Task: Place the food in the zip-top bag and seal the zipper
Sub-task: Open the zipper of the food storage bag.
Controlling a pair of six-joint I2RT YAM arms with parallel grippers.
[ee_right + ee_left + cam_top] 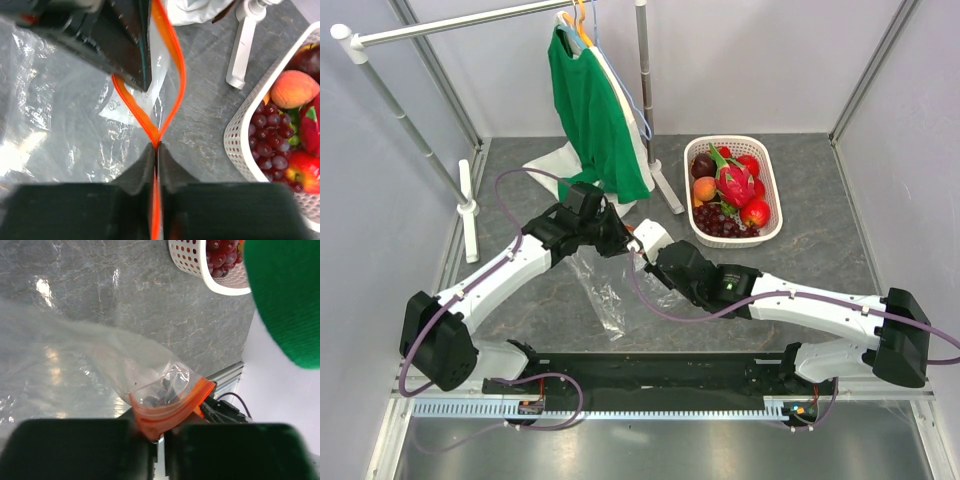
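The zip-top bag (602,288) is held up off the counter (820,265) by its zipper in the left claw (624,241) and right claw (640,256). The food (732,186) sits in a basket (773,190) behind it, rightward.

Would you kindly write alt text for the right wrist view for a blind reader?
The right pincer is shut on the orange-red zipper of the clear zip-top bag, whose mouth gapes in a loop above it. A white basket of dark grapes and a peach sits at right.

top: overhead, far | wrists: close, low | all 3 share basket (773,190)
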